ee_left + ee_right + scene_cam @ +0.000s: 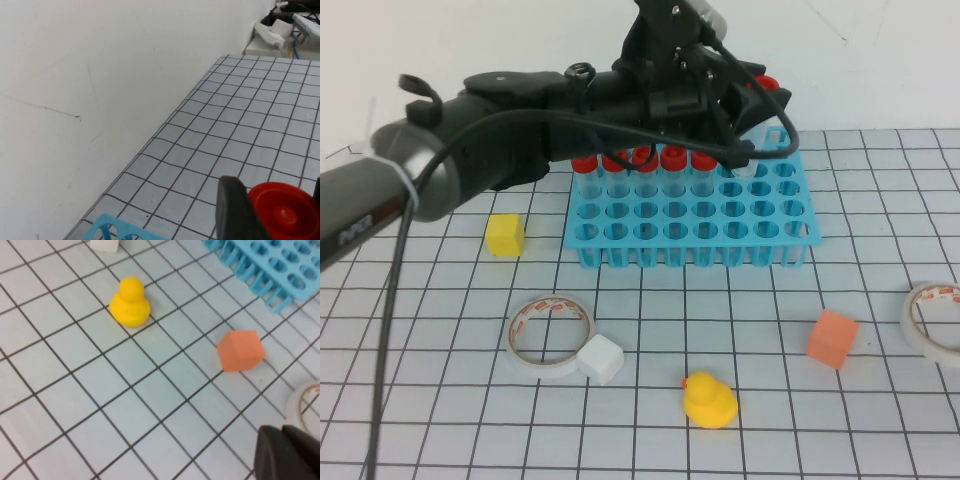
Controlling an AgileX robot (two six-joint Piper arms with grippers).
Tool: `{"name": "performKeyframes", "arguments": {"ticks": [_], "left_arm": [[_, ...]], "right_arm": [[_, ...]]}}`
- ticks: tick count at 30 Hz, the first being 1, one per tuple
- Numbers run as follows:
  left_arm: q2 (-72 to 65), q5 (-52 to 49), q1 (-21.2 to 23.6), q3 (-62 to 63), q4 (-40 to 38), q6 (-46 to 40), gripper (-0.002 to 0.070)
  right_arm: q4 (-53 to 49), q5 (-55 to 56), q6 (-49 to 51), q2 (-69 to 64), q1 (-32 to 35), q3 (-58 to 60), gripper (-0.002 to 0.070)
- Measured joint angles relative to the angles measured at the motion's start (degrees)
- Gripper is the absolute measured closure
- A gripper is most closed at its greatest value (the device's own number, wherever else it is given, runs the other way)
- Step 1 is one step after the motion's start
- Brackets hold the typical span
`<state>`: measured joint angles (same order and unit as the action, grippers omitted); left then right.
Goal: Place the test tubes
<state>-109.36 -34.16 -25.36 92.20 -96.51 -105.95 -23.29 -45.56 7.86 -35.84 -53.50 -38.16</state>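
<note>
Left claw [756, 100] grips test tube [282, 210] over rack [695, 243].
Tube stands upright, cap up; right claw [286, 454] clenched above bench [75, 390].

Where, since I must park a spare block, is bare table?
Bare: near-left corner beside the left tape roll; strip between rack and duck. Crowded: rack's far side, where the left claw holds a test tube; the shut right claw hovers near the right tape roll.

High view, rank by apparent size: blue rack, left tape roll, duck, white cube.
Blue rack
left tape roll
duck
white cube; last two close.
Left end effector grips a test tube over the rack; right end effector, shut, near the right tape roll.
</note>
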Motion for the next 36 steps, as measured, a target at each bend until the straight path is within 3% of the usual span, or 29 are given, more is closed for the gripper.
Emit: {"name": "performKeyframes", "arguments": {"ticks": [13, 21, 28, 31, 33, 36], "left_arm": [[-1.45, 5.41, -0.02, 1.57, -0.13, 1.54, 0.0411], [-1.45, 15.94, -0.02, 1.57, -1.08, 9.76, 0.0411], [-1.47, 11.7, -0.02, 1.69, -1.06, 18.95, 0.0411], [-1.57, 12.66, -0.64, 3.45, 8.75, 31.88, 0.0411], [-1.57, 14.74, -1.48, 5.5, 22.22, 45.45, 0.0411], [-1.57, 19.33, -3.61, 8.32, 48.91, 72.44, 0.0411]], "right_arm": [[-0.22, -1.16, 1.66, 0.06, 0.0, 0.9, 0.0674], [-0.22, -1.16, 1.75, 0.06, 0.0, 0.9, 0.0674], [-0.22, -1.38, 1.75, 0.06, 0.0, 0.9, 0.0675], [-0.22, -1.38, 1.75, 0.06, 0.0, 0.9, 0.0675], [-0.22, -1.38, 1.75, 0.06, 0.0, 0.9, 0.0675], [-0.22, -1.38, 1.75, 0.06, 0.0, 0.9, 0.0675]]}}
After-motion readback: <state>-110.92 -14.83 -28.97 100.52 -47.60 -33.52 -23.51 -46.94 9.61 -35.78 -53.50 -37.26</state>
